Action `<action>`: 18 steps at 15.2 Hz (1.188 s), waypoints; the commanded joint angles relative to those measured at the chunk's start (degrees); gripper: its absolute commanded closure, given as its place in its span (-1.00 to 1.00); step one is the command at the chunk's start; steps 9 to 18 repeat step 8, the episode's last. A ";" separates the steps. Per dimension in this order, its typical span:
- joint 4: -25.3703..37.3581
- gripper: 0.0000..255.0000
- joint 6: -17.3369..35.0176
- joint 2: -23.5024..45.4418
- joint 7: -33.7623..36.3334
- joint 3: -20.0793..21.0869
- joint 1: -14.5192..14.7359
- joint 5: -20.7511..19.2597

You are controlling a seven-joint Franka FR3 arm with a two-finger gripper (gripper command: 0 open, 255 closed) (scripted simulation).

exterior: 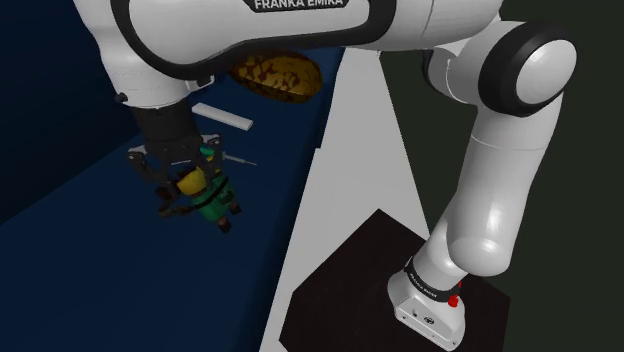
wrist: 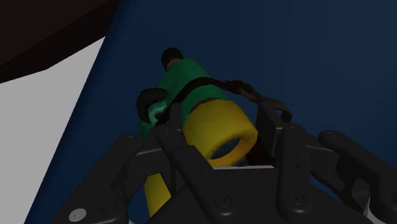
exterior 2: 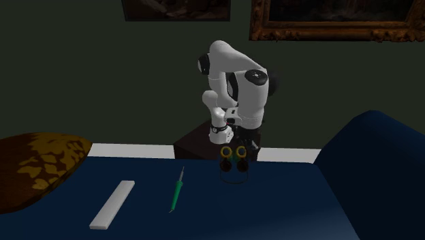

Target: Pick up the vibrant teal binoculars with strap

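Items counted: one pair of binoculars [exterior: 205,190], one white flat bar [exterior 2: 113,203], one green pen-like tool [exterior 2: 178,191], one brown patterned cushion [exterior 2: 34,163], and two framed pictures [exterior 2: 340,20] on the wall behind the arm.

The jaws are closed on the binoculars. In the wrist view one yellow barrel is clasped between the two black fingers [wrist: 270,130], and the green body [wrist: 191,89] projects beyond them. A black strap [wrist: 210,84] is seen crossing the body. In the second exterior view the strap [exterior 2: 233,181] hangs in a loop beneath the binoculars [exterior 2: 233,153]. The binoculars appear clear of the dark blue surface [exterior 2: 272,204], though contact cannot be fully ruled out.

The binoculars are held over the blue surface, in from the edge nearest the stand [exterior: 370,290]. A pale floor strip [exterior: 340,180] lies between that edge and the stand.

The tool and the bar are laid side by side, apart from each other, well in from that edge. The cushion [exterior: 278,75] is set at a side edge, well apart from the binoculars. A raised blue bolster [exterior 2: 381,163] bounds the opposite side edge. Open blue surface is noted between the binoculars and that bolster, and between the binoculars and the tool.
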 commanded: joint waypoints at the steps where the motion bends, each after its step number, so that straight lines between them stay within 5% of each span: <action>1: 1.74 1.00 -1.69 0.02 0.05 0.08 0.20 0.01; 6: 5.95 1.00 -5.65 0.28 0.12 0.21 0.70 -0.08; 18: 6.09 1.00 -5.78 0.29 0.13 0.21 0.72 -0.08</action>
